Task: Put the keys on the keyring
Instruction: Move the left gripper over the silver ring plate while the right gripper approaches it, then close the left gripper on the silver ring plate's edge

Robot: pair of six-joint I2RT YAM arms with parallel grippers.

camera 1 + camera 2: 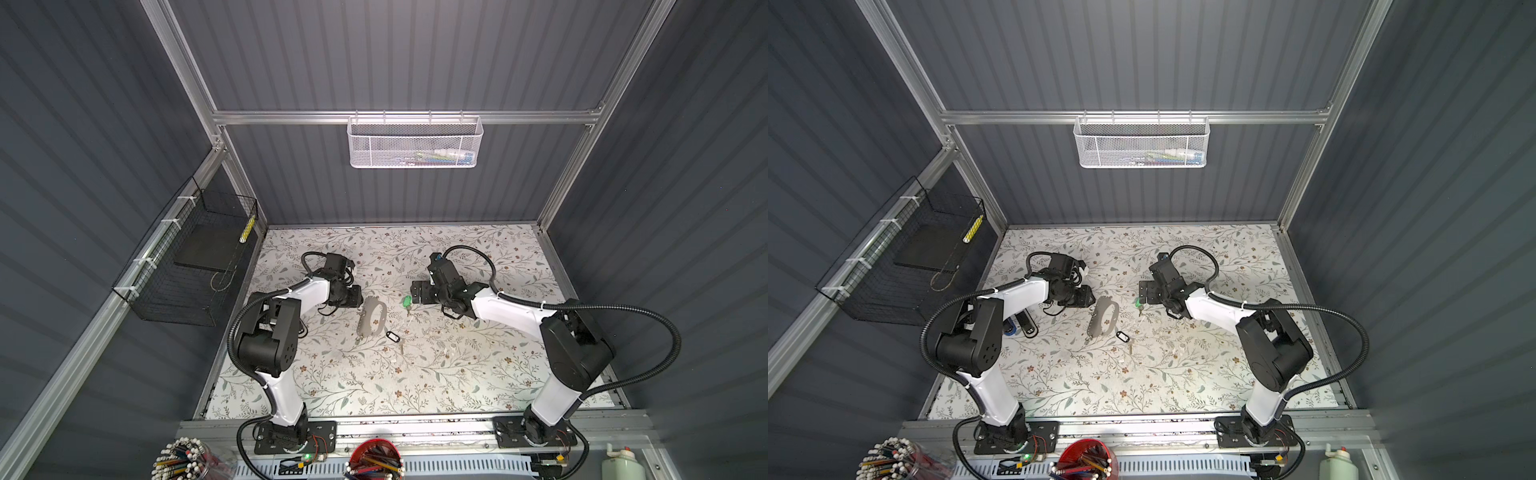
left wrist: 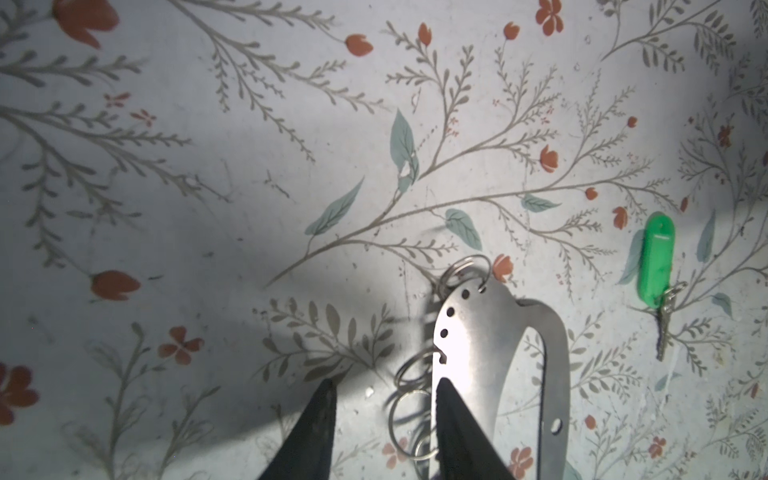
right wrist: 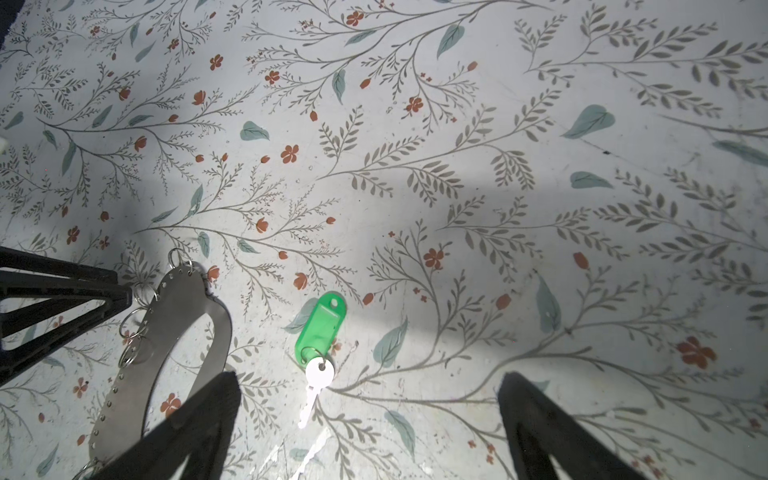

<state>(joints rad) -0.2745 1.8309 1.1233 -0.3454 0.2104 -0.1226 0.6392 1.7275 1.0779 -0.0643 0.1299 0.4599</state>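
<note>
The keyring (image 1: 372,316) (image 1: 1104,316), a flat grey metal plate with an oval cutout and wire loops, lies mid-table. My left gripper (image 1: 356,298) (image 2: 384,384) is low at its looped edge (image 2: 478,332). One finger overlaps the plate, the other stands on the table, and a gap shows between them. A silver key with a green tag (image 1: 406,302) (image 3: 321,324) lies just right of the keyring (image 3: 183,295). My right gripper (image 1: 415,293) (image 3: 370,378) hangs wide open over it, holding nothing. A second key, with a black-rimmed tag (image 1: 392,336) (image 1: 1122,336), lies nearer the front.
A black wire basket (image 1: 187,274) hangs on the left wall and a white mesh basket (image 1: 415,141) on the back rail. Dark staplers (image 1: 1025,324) lie under the left arm. Pencil cups (image 1: 374,457) and a bottle (image 1: 619,461) stand at the front edge.
</note>
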